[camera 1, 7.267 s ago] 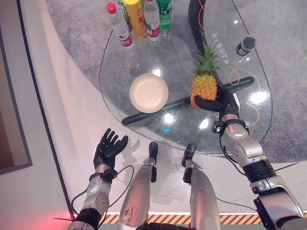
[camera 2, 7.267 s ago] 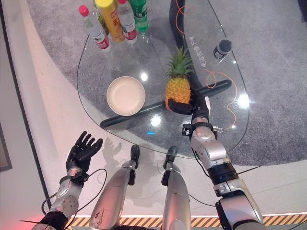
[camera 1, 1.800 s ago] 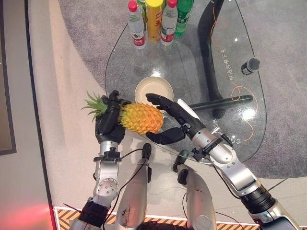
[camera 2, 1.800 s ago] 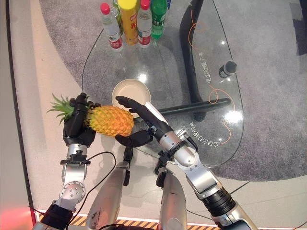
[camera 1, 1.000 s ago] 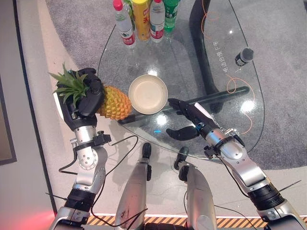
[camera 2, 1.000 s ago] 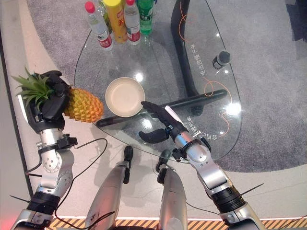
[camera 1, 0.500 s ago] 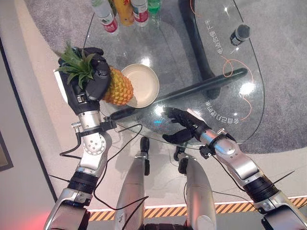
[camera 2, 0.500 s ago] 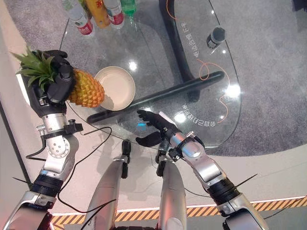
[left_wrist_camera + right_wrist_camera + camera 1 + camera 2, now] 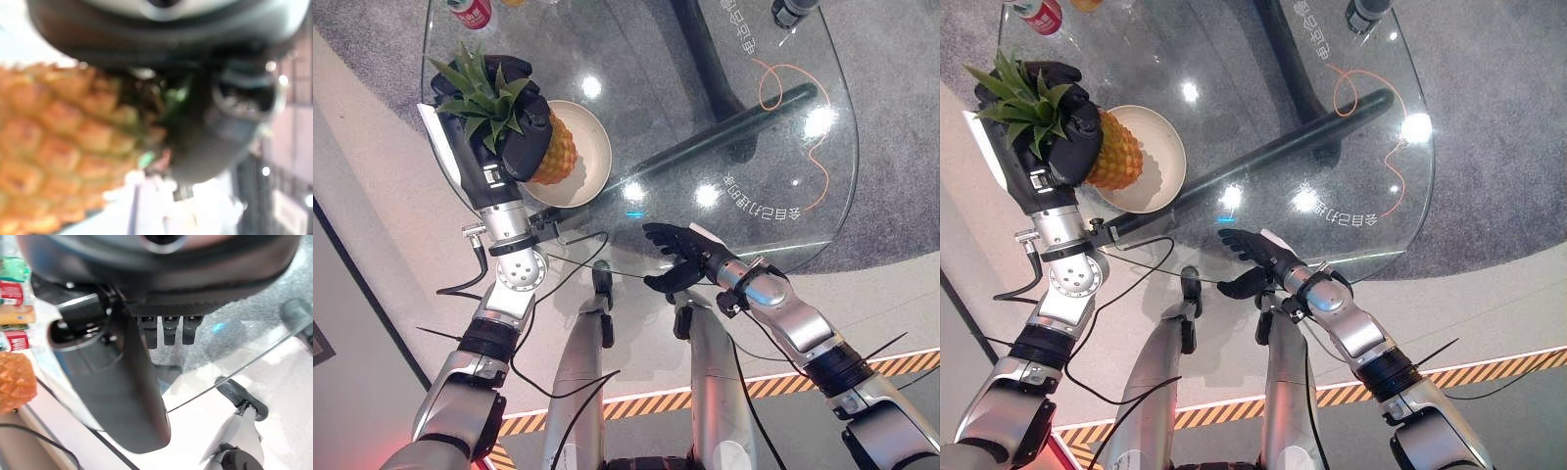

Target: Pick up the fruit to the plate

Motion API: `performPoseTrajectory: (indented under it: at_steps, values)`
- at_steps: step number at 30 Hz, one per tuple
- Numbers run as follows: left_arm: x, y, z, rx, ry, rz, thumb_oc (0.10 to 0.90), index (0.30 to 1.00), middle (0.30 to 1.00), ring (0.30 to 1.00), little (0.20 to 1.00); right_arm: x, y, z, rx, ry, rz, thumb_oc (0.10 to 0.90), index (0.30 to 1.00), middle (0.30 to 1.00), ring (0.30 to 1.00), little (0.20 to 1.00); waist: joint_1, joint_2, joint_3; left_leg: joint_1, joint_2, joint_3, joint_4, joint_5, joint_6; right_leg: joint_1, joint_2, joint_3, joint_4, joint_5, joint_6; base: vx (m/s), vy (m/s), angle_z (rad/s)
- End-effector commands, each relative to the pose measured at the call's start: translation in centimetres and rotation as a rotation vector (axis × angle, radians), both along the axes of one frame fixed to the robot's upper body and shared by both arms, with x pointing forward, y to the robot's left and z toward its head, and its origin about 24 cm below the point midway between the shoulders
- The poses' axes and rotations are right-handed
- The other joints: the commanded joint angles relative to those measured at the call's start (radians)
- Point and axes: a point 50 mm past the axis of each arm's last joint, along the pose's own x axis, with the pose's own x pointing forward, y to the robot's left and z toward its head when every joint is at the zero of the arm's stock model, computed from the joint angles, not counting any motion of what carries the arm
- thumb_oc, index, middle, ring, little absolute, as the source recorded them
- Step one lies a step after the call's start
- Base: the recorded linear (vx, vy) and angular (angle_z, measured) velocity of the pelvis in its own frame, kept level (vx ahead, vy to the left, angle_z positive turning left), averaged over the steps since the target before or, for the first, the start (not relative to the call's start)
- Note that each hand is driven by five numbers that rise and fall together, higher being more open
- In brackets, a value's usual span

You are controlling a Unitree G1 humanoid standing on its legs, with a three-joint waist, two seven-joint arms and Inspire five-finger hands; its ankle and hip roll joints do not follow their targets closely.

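My left hand (image 9: 514,147) is shut round the top of a yellow-orange pineapple (image 9: 554,157), just under its green crown (image 9: 481,90). The fruit hangs upright over the left part of the cream plate (image 9: 592,171) on the glass table (image 9: 705,117); whether its base touches the plate I cannot tell. In the left wrist view the pineapple (image 9: 54,152) shows close against the hand (image 9: 205,127). My right hand (image 9: 680,262) is open and holds nothing, at the table's near edge, well right of the plate. The right wrist view shows its straight fingers (image 9: 168,330).
Bottles stand at the table's far left edge; one with a red label (image 9: 470,12) is seen. A dark cylinder (image 9: 793,12) with an orange cable (image 9: 783,98) lies at the far right. The table's dark frame bar (image 9: 724,147) runs beneath the glass.
The camera has tilted down, shifting the whole scene up. My left hand has carried the pineapple further over the plate. The right hand has drawn back toward the table's near edge.
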Motion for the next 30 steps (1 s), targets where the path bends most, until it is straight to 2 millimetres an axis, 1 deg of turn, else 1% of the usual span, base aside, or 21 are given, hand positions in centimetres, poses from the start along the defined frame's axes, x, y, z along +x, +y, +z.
performPoseTrajectory:
  at_steps: [1,11,13,21,30]
  values:
    - [-2.1,-1.1,4.9,0.020,-0.362,-0.038,0.100,0.300,0.300,0.300,0.200,-0.7,1.4,2.4,0.069,-0.081,0.116,0.800,0.900,0.900,0.900,0.900,-0.005,0.024,-0.027,-0.007,-0.085,0.028,0.003,-0.056,-0.001,0.000,0.090,-0.034,-0.006,0.031,0.035,-0.01,0.071,-0.07]
    - [-1.6,-1.2,5.2,0.027,-0.436,0.086,0.100,0.300,0.300,0.300,0.200,-0.3,1.0,3.1,0.060,-0.116,0.085,0.800,0.900,0.900,0.900,0.900,-0.019,0.027,-0.027,-0.078,-0.097,0.033,0.007,-0.043,-0.007,-0.066,0.101,-0.033,-0.012,0.046,0.030,-0.01,0.054,-0.02]
    - [-1.4,-1.2,5.3,0.023,-0.437,0.125,0.100,0.300,0.300,0.300,0.200,-0.4,1.1,3.1,0.055,-0.115,0.089,0.800,0.900,0.900,0.900,0.900,-0.023,0.028,-0.027,-0.089,-0.098,0.035,0.008,-0.041,-0.008,-0.080,0.103,-0.032,-0.011,0.050,0.030,-0.01,0.059,-0.04]
    - [-0.6,-0.6,5.0,-0.030,-0.404,0.193,0.100,0.300,0.300,0.300,0.200,-0.2,1.3,3.6,0.049,-0.135,0.092,0.800,0.900,0.900,0.900,0.900,-0.031,0.022,-0.027,-0.136,-0.098,0.033,0.009,-0.026,-0.018,-0.119,0.109,-0.033,-0.020,0.064,0.031,-0.01,0.025,-0.05]
    - [0.2,-0.5,5.0,-0.051,-0.391,0.223,0.100,0.300,0.300,0.300,0.200,0.2,1.5,3.9,0.058,-0.145,0.099,0.800,0.900,0.900,0.900,0.900,-0.037,0.013,-0.027,-0.174,-0.095,0.029,0.012,-0.015,-0.027,-0.157,0.112,-0.034,-0.021,0.078,0.034,0.00,0.000,0.00]
